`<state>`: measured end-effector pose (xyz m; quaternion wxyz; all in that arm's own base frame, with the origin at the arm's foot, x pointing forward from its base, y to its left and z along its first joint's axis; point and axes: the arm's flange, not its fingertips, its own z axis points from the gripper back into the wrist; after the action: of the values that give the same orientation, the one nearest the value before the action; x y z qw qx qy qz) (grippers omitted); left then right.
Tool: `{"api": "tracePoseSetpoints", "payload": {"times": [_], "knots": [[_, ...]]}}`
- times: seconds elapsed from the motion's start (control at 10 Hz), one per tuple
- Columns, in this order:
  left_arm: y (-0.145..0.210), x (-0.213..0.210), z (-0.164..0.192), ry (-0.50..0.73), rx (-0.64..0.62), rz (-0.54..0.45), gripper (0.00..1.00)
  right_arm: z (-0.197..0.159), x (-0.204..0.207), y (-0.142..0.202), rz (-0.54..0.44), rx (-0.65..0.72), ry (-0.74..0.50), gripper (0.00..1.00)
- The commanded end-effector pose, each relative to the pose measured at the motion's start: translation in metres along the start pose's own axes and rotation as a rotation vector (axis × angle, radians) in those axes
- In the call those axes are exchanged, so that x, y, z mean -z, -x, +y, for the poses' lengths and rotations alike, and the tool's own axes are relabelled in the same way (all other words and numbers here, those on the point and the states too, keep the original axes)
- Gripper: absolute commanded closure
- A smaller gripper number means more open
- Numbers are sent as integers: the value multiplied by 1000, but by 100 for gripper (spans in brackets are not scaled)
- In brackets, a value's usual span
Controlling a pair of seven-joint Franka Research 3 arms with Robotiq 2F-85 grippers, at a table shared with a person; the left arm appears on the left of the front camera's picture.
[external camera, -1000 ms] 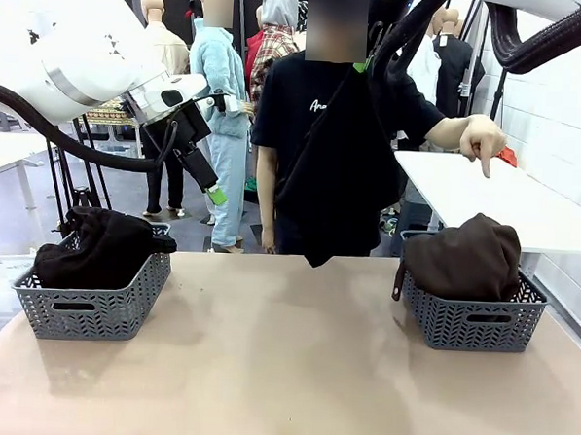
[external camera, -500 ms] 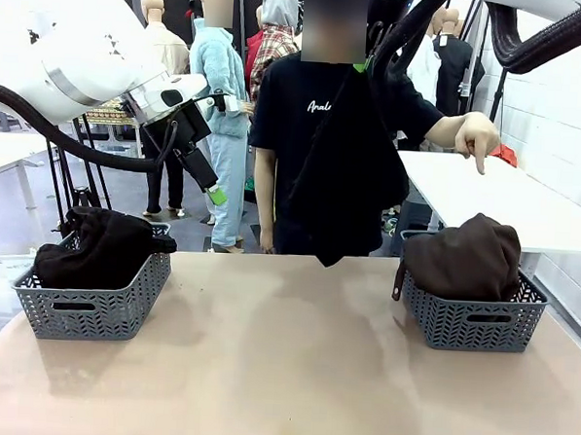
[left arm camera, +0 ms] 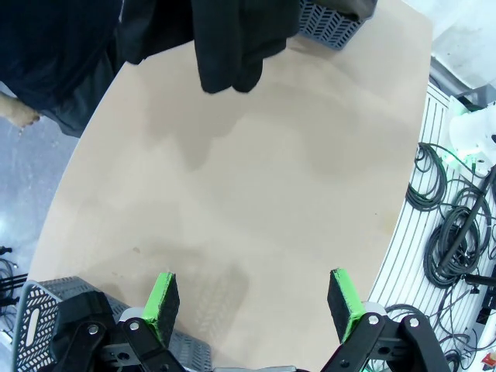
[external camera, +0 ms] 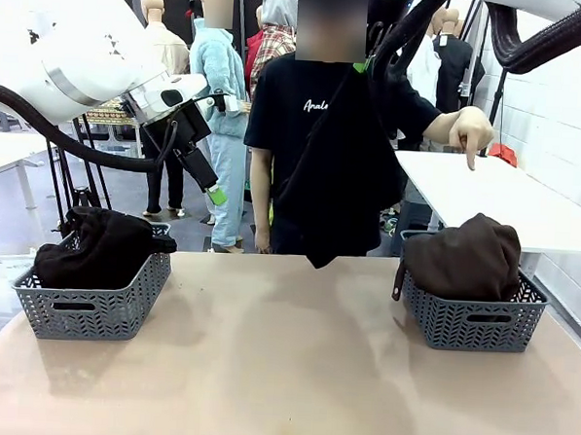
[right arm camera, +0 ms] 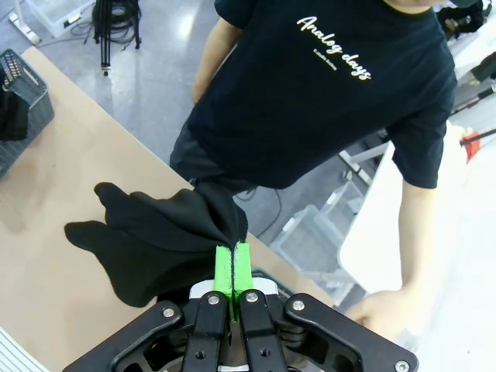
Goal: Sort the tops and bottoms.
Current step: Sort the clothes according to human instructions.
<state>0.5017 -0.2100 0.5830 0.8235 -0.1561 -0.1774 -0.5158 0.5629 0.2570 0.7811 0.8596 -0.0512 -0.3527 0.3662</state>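
A black garment [external camera: 344, 172] hangs over the table's far edge in front of the person, and my right gripper [external camera: 361, 65] is shut on its top. In the right wrist view the green pads [right arm camera: 225, 269] pinch the black garment [right arm camera: 155, 240] together. A dark brown garment [external camera: 469, 254] is heaped in the right basket [external camera: 475, 325]. Another dark garment [external camera: 99, 246] fills the left basket [external camera: 91, 309]. My left gripper [external camera: 214, 190] hangs open high above the left basket, with nothing between its fingers [left arm camera: 163, 298]. The person's hand [external camera: 470, 134] points down at the right basket.
The person stands at the far edge in a black T-shirt with white lettering [right arm camera: 335, 58]. The tabletop [external camera: 283, 363] between the baskets is bare. A white table [external camera: 525, 205] stands behind the right basket. Cables [left arm camera: 453, 225] lie on the floor beside the table.
The person's pointing hand has drifted slightly left and up. The hanging black garment has swayed a little. Neither arm has moved.
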Motion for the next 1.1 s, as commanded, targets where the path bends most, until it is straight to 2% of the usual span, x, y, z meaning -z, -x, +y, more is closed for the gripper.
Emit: {"api": "tracePoseSetpoints", "payload": {"times": [0.0, 0.2, 0.4, 0.7, 0.9, 1.0], "knots": [[1, -2, 0, -1, -1, -3, 0, -23, -28, 2, -21, 75, 41, 100], [1, -2, 0, -1, -1, -3, 0, -55, -70, 14, -10, 126, 117, 100], [1, -2, 0, -1, -1, -3, 0, -86, -93, 39, -24, 220, 165, 100], [1, -2, 0, -1, -1, -3, 0, -111, -94, 79, 27, 319, 204, 100], [1, -2, 0, -1, -1, -3, 0, -118, -81, 100, 100, 355, 198, 100], [1, -2, 0, -1, -1, -3, 0, -127, -91, 78, 46, 293, 214, 100]]}}
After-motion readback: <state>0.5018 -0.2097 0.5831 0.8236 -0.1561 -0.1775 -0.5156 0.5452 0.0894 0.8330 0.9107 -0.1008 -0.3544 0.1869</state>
